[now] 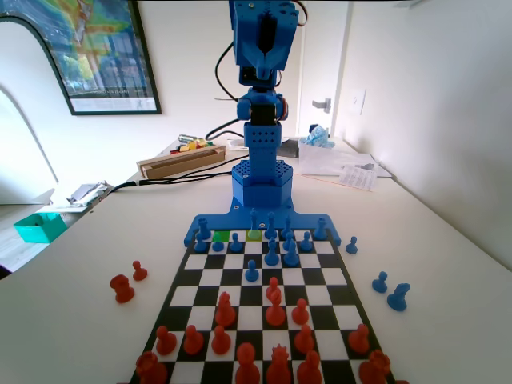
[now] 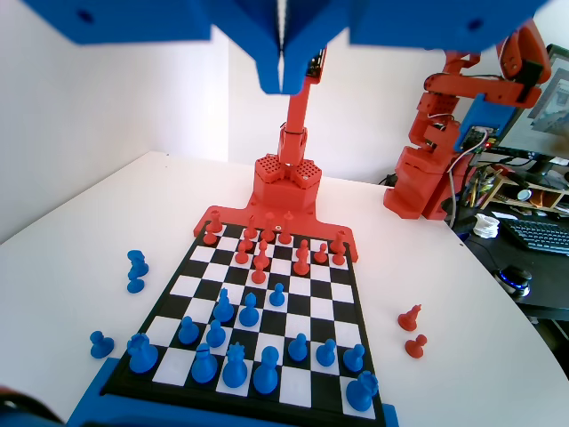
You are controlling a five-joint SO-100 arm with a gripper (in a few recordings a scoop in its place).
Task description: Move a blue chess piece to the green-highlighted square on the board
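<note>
The black-and-white board [image 1: 240, 298] lies in front of the blue arm [image 1: 260, 120], which stands upright at the far end. Two green squares [image 1: 222, 236] [image 1: 254, 235] show in the far row among the blue pieces [image 1: 272, 254]. One blue pawn [image 1: 252, 272] stands further out towards the red side. In the wrist view my gripper [image 2: 283, 62] hangs high above the board [image 2: 313, 305]. Its jaws are pressed together with nothing between them. The blue pieces [image 2: 235, 365] stand in the near rows there.
Red pieces [image 1: 274, 308] hold the near rows in the fixed view. Taken blue pieces [image 1: 398, 297] lie right of the board and taken red ones [image 1: 122, 288] left of it. A wooden box [image 1: 180, 160] and papers [image 1: 344, 168] sit behind the arm.
</note>
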